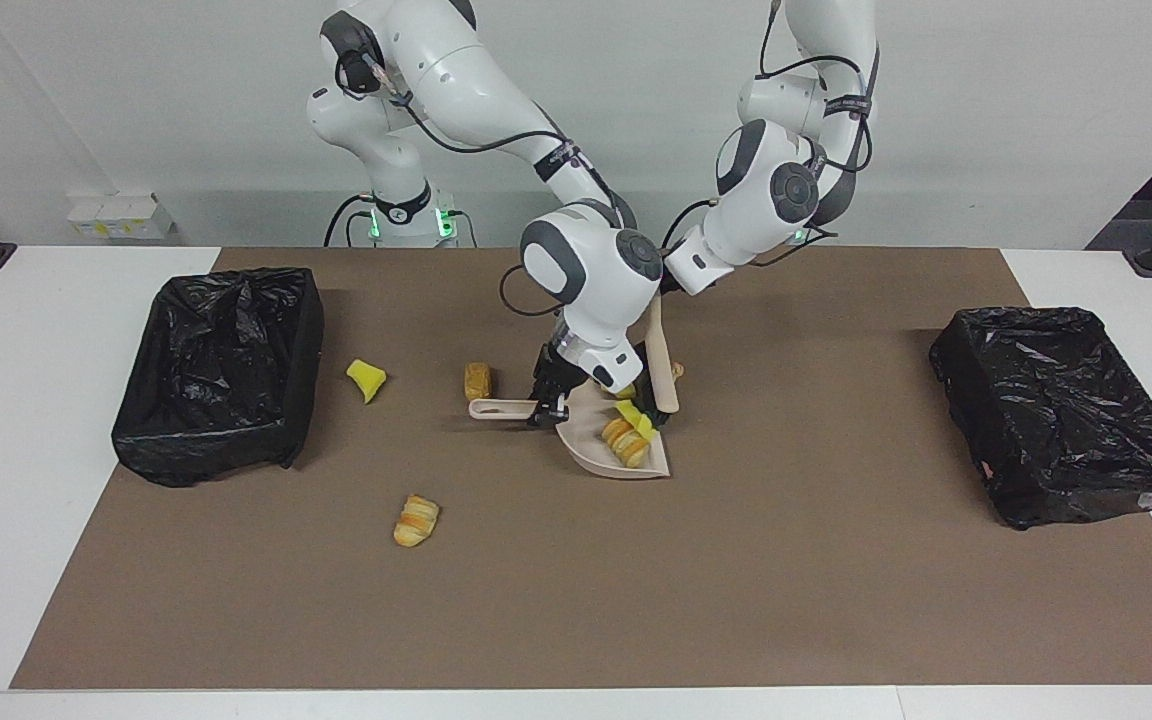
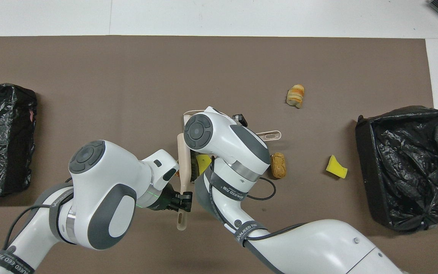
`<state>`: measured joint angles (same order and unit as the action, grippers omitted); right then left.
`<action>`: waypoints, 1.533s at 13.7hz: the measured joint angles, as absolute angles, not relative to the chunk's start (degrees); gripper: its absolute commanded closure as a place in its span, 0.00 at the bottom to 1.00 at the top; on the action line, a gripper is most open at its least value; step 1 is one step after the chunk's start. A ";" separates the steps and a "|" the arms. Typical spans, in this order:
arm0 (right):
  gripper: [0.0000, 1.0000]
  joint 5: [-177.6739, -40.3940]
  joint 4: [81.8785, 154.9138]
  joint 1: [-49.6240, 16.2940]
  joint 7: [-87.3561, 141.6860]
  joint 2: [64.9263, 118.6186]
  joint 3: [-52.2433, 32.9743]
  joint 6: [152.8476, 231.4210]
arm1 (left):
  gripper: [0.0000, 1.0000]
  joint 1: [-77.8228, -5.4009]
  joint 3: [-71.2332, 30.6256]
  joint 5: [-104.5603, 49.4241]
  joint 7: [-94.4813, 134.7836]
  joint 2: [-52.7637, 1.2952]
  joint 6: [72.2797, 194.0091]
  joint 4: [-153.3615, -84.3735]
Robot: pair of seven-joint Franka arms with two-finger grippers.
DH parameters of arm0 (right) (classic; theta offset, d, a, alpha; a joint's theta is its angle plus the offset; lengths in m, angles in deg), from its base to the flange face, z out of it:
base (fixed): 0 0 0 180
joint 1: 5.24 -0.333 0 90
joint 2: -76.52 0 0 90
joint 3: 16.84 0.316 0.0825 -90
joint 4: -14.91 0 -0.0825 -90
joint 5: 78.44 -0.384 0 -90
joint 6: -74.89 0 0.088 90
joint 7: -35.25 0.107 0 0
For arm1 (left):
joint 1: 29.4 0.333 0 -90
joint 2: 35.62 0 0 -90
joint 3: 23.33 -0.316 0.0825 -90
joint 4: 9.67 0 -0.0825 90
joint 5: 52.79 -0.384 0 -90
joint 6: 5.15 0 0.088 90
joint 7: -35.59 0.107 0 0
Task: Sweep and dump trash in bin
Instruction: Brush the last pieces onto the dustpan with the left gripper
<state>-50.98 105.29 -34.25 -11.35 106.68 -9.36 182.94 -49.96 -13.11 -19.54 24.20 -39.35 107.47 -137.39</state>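
**Brush at the mouth of the dustpan, three pieces loose on the mat**

The right claw (image 1: 548, 408) is clamped on the handle of the beige dustpan (image 1: 596, 452), which lies flat on the brown mat (image 1: 576, 600) in the middle of the table (image 1: 36, 400). The left claw (image 2: 184, 201) is closed on the handle of the wooden hand brush (image 1: 658, 360); the brush slants down with its head at the open edge of the pan — the edge toward the left arm's end of the table.

In the pan lie a striped pastry toy (image 1: 626, 443) and a yellow sponge wedge (image 1: 634, 415) touching it; more pieces beside the brush head are mostly hidden.

Three pieces of trash lie outside the pan, all toward the right arm's end: a small brown bread toy (image 1: 477, 380) just beside the pan's handle, a yellow sponge wedge (image 1: 366, 378) near the black-lined bin (image 1: 221, 370), and a striped pastry (image 1: 417, 520) farther from the robots. A second black-lined bin (image 1: 1061, 410) sits at the left arm's end — well apart from the pan.
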 measured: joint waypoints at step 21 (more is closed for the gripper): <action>1.00 -49.14 105.31 -35.02 -11.35 106.67 -9.20 181.84 | 1.00 -35.92 -14.79 -36.11 32.36 -39.58 92.75 -131.65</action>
